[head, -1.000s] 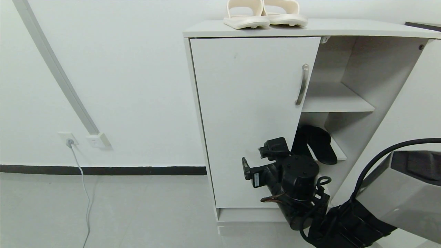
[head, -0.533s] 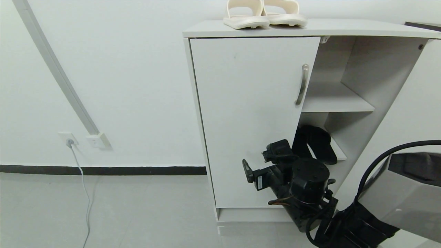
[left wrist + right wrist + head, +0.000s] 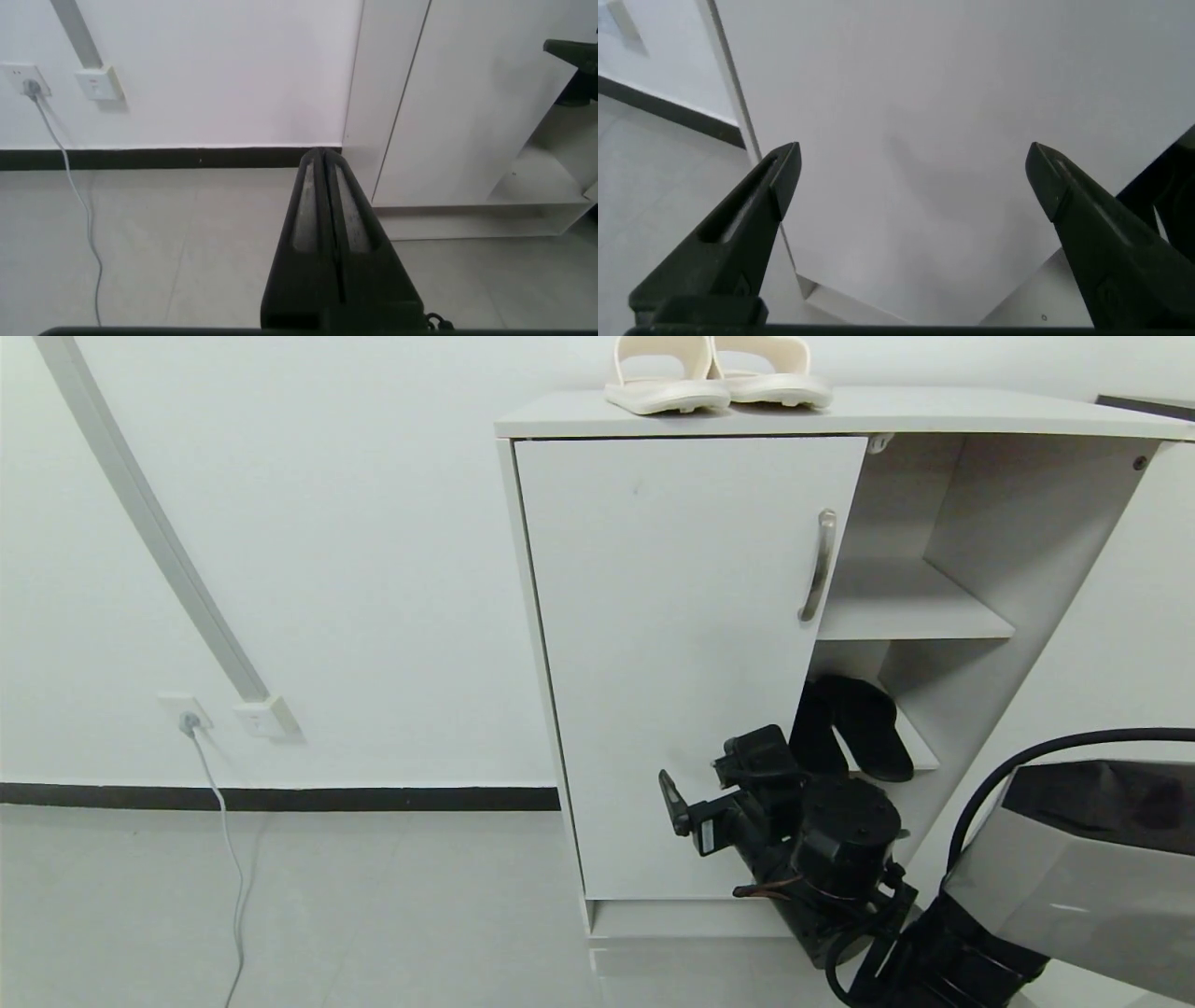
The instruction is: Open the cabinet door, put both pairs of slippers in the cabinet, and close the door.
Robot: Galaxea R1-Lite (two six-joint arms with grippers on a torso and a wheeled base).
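Cream slippers (image 3: 717, 381) atop cabinet (image 3: 962, 414), black slippers (image 3: 854, 723) inside, right gripper (image 3: 711, 777) facing door (image 3: 672, 644)

The cabinet (image 3: 691, 663) is white, with cream slippers (image 3: 668, 390) and black slippers (image 3: 864, 723) (all plain).

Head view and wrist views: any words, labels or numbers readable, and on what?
None readable.
The white sticker on the right gripper is too small to read.
The cabinet door, cream slippers and wall socket show no print.
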